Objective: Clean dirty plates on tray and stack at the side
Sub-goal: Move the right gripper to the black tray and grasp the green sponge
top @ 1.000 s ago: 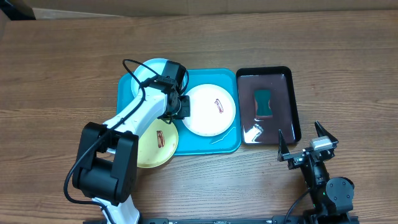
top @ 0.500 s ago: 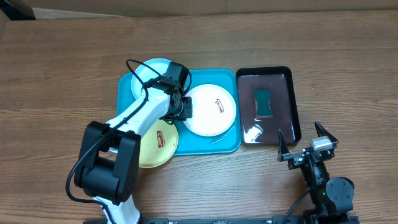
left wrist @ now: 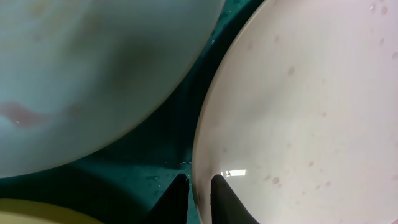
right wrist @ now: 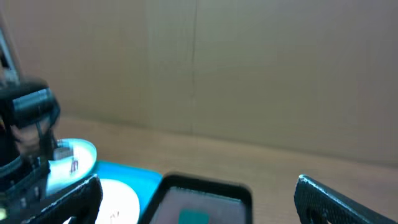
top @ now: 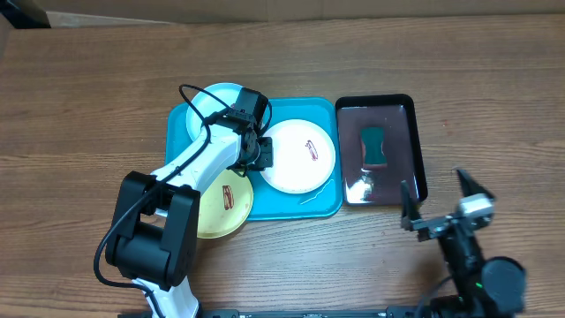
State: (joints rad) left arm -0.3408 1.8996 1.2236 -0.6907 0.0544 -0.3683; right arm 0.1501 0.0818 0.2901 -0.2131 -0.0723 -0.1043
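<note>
The overhead camera hangs well above the brown wooden table [top: 79, 106] and looks straight down. It takes in the whole large turquoise-blue rectangular plastic tray [top: 282, 206] and the smaller black rectangular tray [top: 399, 124] just beside it.

The left wrist camera sits very close over the turquoise tray. It faces down at the gap between the round white plastic plate [left wrist: 298, 112] and the round light cyan plastic plate [left wrist: 93, 74], a spot the overhead shows too.

The right wrist camera stands off near the table's front right, well apart from the trays. It faces level across the table toward a plain brown backdrop [right wrist: 249, 74] and catches both trays and those two plates from afar.
</note>
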